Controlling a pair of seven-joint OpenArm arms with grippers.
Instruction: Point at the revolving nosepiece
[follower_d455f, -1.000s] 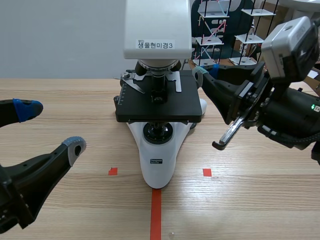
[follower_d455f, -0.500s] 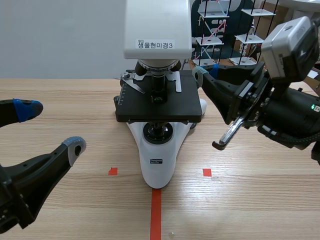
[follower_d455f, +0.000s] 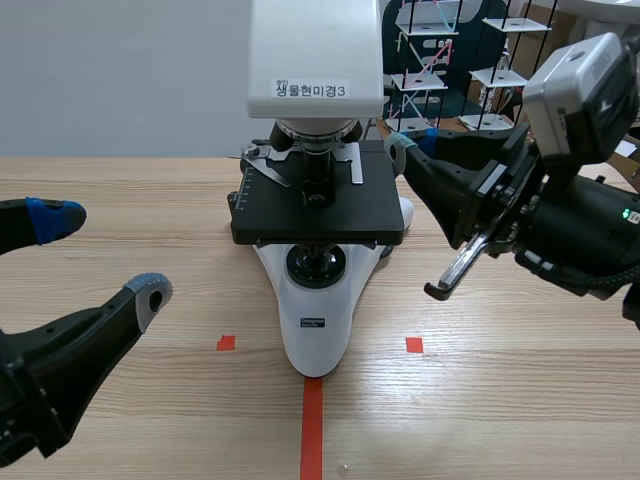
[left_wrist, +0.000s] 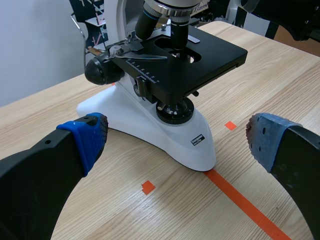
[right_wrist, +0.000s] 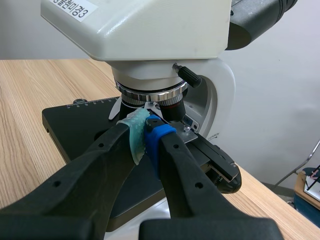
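Comparing with the earlier frames, nothing differs; both arms and the microscope sit exactly as before.

The white-and-black compound microscope (follower_d455f: 315, 300) stands at frame centre on the pale wood-grain table (follower_d455f: 520, 390). It has a smooth glossy white plastic base and a boxy white head. The flat matte black square stage (follower_d455f: 320, 215) carries a white ruler scale and thin metal clips.

The revolving nosepiece (right_wrist: 150, 92) is a round disc with a ribbed chrome ring and dark cylindrical objectives. It sits under the head, upper centre in the scene view.

The right gripper (right_wrist: 146, 135) is clenched on nothing, its green and blue dotted pads pressed together. The tips sit just below the nosepiece; contact is unclear. In the scene view it comes in from the upper right (follower_d455f: 398, 150).

The left gripper (follower_d455f: 100, 257) is at lower left, released wide, with blue dotted pads (left_wrist: 90, 137). It is well apart from the microscope.

The white sticker (follower_d455f: 311, 90) on the head reads "생물현미경3". The small base label (follower_d455f: 315, 322) is unreadable. An orange-red tape line (follower_d455f: 312, 430) runs to the bottom centre.
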